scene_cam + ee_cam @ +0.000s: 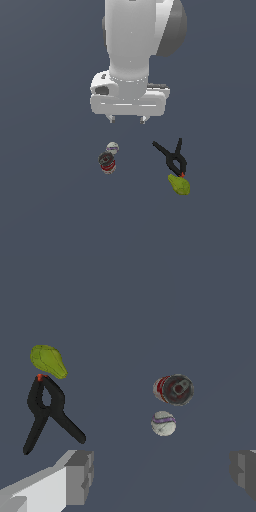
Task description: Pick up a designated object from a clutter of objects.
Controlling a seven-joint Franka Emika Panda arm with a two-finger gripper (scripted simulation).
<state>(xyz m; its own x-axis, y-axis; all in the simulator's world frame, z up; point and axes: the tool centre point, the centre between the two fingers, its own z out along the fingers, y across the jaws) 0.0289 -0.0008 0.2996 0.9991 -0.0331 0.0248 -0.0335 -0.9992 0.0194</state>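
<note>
The white robot arm (pixel 137 40) hangs above a dark gray floor (pixel 50 210). Its end effector (pixel 127 119) is spread wide and holds nothing, with two short fingertips (pixel 111 119) pointing down. The little yellow-green pear (pixel 179 185) lies on the floor, off toward the exterior view's right and well apart from the end effector. The red tip of the black clamp (pixel 172 156) touches the pear, and the clamp's two thin handles spread away from it. Toward the exterior view's left, a small red and white can (pixel 107 162) stands upright. A small white ball (pixel 112 147) with a purple stripe sits just beside the can.
</note>
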